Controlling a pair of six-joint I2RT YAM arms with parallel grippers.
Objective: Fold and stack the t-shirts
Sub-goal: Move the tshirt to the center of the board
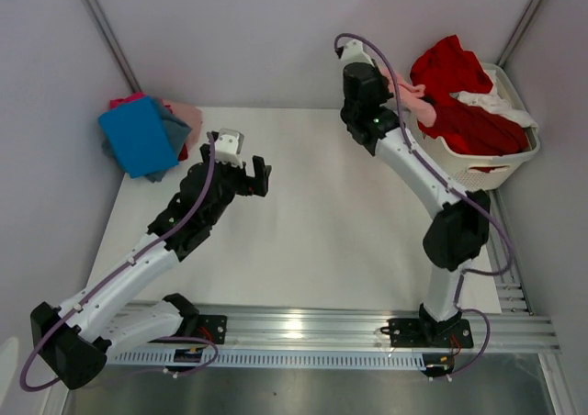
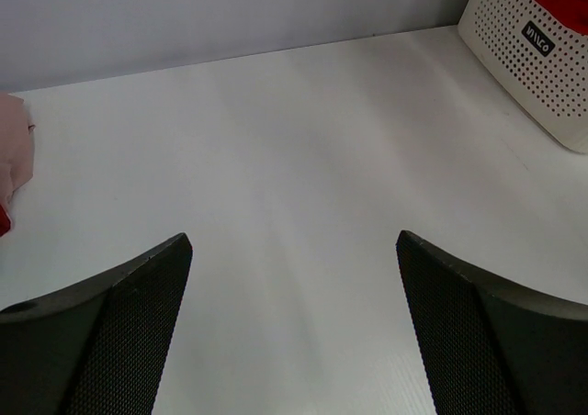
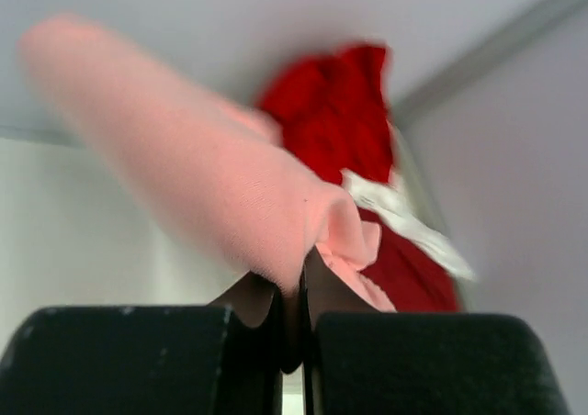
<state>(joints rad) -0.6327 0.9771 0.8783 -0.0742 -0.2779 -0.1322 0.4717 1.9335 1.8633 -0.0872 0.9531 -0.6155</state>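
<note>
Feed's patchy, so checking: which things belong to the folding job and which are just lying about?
Job: salmon-pink t-shirt in right pincer; red t-shirt, white t-shirt in laundry basket; blue t-shirt, far left.
Lying about: nothing.

The salmon-pink shirt (image 3: 211,195) looks blurred in the right wrist view; the left wrist view's edges cut off the basket (image 2: 542,75) and a pale pink shirt (image 2: 11,153).
</note>
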